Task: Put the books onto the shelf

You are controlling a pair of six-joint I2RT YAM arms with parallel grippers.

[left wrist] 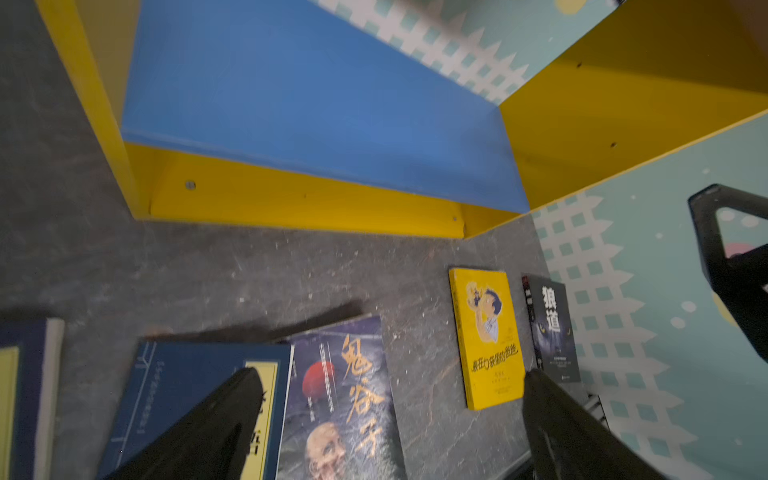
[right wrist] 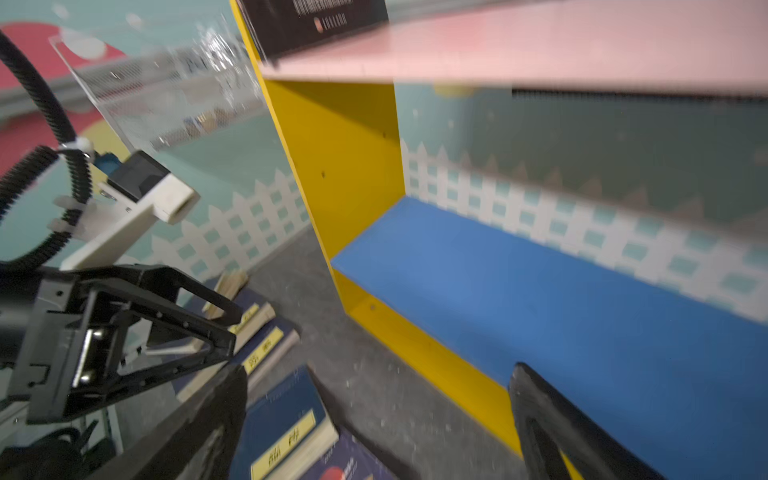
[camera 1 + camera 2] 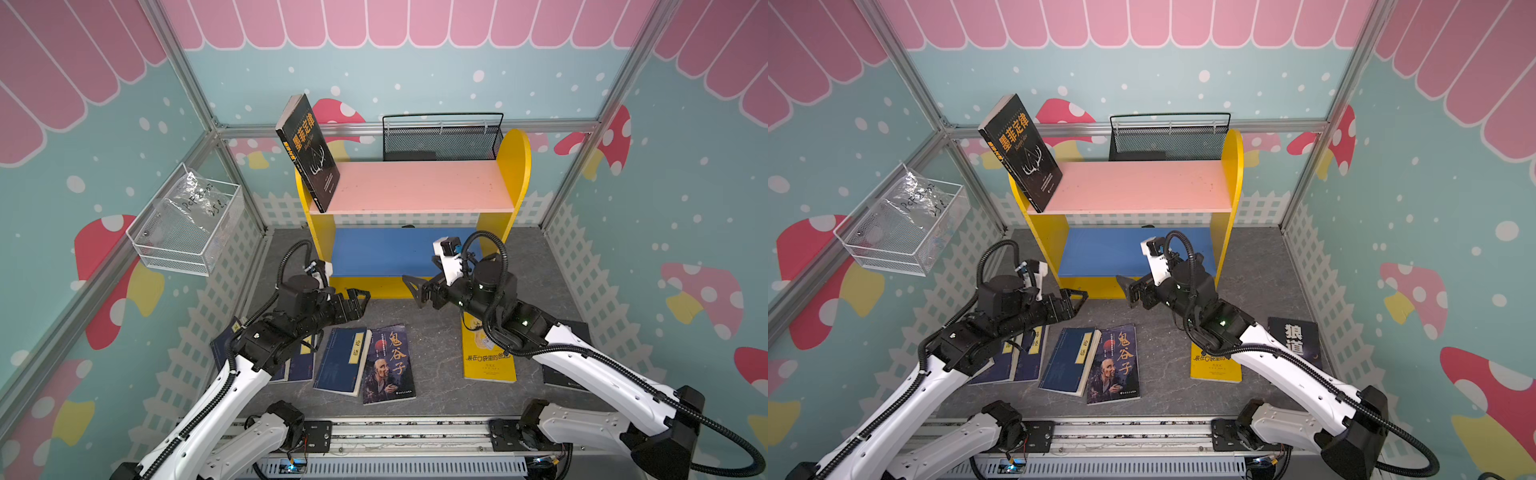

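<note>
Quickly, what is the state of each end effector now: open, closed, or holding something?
Left end effector: open, holding nothing.
Right end effector: open, holding nothing.

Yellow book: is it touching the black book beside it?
Apart. Left wrist view shows bare floor between yellow book and black book.
</note>
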